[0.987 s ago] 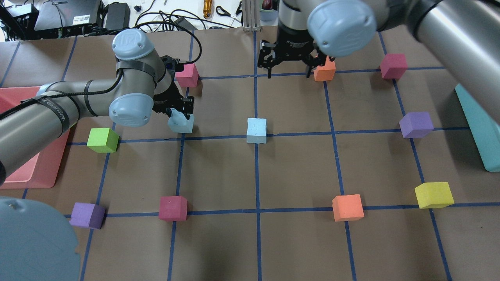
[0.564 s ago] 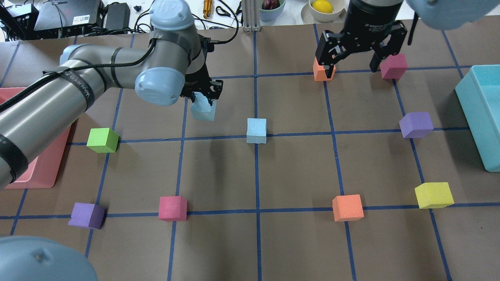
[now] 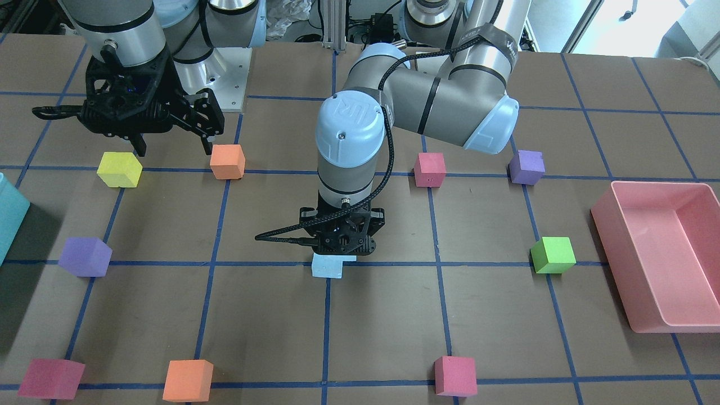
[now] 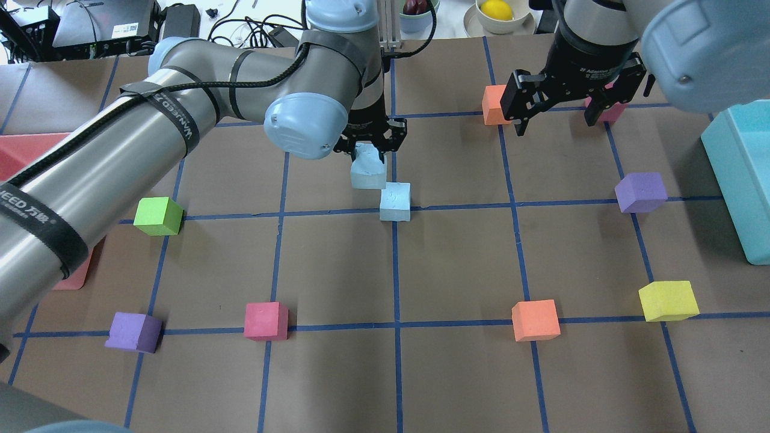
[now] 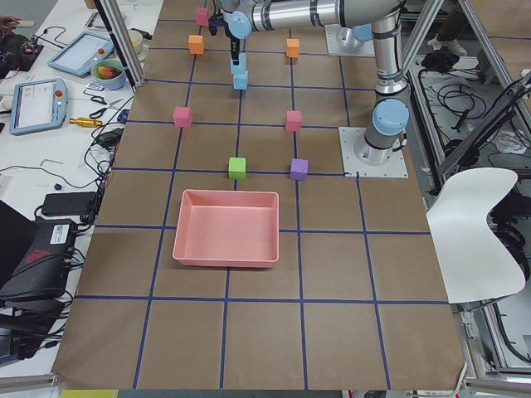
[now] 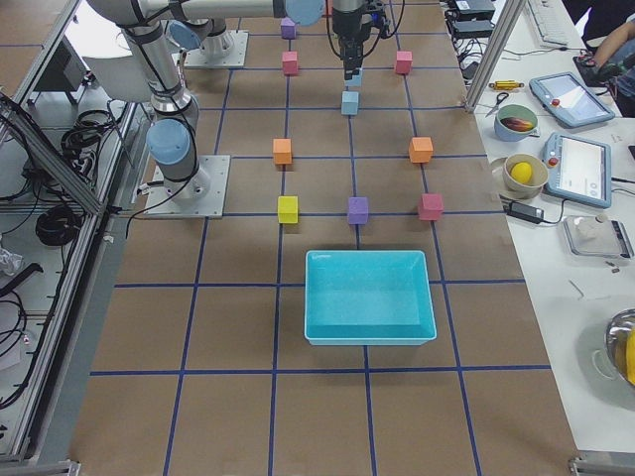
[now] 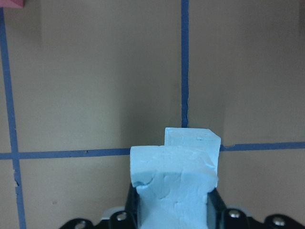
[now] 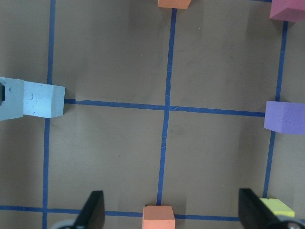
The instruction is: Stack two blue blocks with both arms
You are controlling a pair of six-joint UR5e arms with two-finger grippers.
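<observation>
I am holding one blue block [image 4: 368, 174] pinched in my left gripper [image 4: 369, 155], hovering off the table. The other blue block [image 4: 395, 202] is lying just ahead of and below those fingers, not yet underneath. My right gripper [image 4: 557, 122] is hanging spread wide, well apart. Next, I judge: centring above it, then lowering.

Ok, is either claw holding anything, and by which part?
The left claw pinches one blue block by two opposite side faces. The right claw is open and holds nothing.
</observation>
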